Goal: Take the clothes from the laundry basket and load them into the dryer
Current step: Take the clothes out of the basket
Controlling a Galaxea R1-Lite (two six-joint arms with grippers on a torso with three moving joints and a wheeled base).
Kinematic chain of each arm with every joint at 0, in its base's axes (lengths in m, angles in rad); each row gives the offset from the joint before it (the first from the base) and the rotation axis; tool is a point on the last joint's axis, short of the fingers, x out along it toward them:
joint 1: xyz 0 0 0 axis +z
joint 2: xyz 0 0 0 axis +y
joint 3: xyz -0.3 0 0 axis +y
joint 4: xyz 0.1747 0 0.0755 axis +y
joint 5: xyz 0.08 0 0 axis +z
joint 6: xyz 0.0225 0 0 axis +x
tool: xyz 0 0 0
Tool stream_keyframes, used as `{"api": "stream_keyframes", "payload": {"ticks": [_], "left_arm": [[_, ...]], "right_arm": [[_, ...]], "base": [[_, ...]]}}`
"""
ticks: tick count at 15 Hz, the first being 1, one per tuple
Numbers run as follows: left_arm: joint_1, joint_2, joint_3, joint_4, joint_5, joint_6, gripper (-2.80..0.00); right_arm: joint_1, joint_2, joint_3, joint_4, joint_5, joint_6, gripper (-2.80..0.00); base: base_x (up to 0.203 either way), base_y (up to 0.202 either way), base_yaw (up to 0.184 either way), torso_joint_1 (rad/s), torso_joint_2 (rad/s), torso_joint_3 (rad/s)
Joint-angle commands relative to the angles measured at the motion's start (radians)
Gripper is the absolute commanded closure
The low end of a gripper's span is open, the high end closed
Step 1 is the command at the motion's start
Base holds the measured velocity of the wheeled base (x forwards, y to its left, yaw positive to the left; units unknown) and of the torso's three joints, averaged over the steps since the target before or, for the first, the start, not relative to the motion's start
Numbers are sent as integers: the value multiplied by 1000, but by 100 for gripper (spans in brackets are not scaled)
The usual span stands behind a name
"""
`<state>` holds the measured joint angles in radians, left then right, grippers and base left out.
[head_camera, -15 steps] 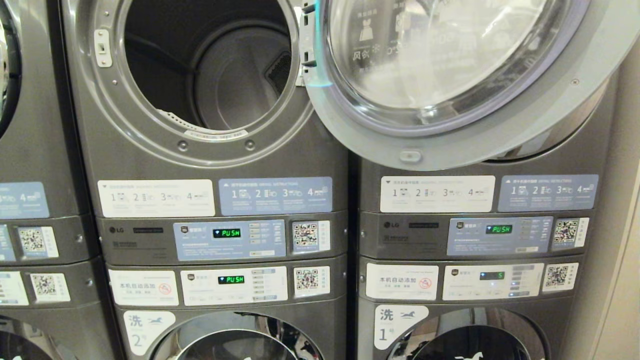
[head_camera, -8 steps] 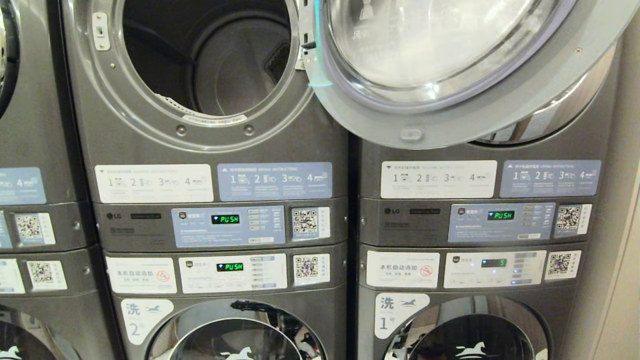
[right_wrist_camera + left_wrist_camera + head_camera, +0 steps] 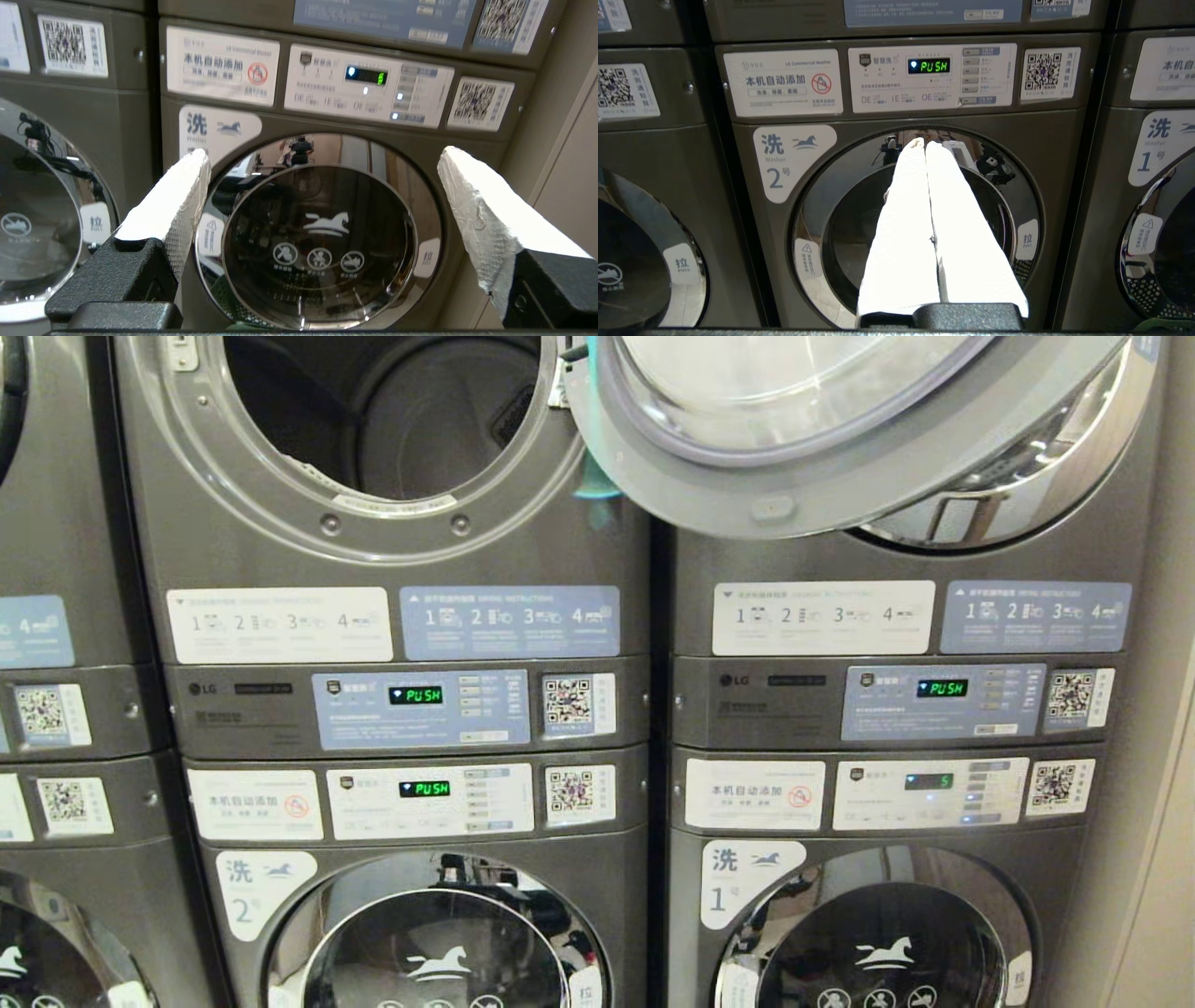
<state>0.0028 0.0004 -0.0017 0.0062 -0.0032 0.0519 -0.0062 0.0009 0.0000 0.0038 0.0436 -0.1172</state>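
Observation:
The dryer is the upper left machine; its round opening shows an empty grey drum. Its door hangs swung open to the right, across the neighbouring dryer. The clothes and the laundry basket are out of view. Neither gripper shows in the head view. My left gripper is shut and empty, its white-wrapped fingers pressed together and pointing at the door of washer 2. My right gripper is open wide with nothing between its fingers, facing the door of washer 1.
Grey stacked machines fill the view, with control panels between the dryers above and the washers below. A third stack stands at the left, and a beige wall at the right. Washer 1's glass mirrors a green mesh pattern.
The head view has sunk: the dryer opening and its door have slid up the picture and the washer doors below show more. The machines themselves have not moved.

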Motion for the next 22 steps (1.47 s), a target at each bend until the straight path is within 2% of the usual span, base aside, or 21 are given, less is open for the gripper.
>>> {"api": "stream_keyframes", "payload": {"ticks": [1, 4, 22], "left_arm": [[0, 0, 0, 0, 0, 0, 0], [0, 0, 0, 0, 0, 2, 0], [0, 0, 0, 0, 0, 0, 0]], "right_arm": [[0, 1, 0, 1, 1, -1, -280], [0, 1, 0, -1, 1, -1, -280], [0, 1, 0, 2, -2, 2, -280]], "base": [[0, 0, 0, -175, 535, 357], [0, 0, 0, -86, 384, 220], [0, 0, 0, -10, 20, 18]]}}
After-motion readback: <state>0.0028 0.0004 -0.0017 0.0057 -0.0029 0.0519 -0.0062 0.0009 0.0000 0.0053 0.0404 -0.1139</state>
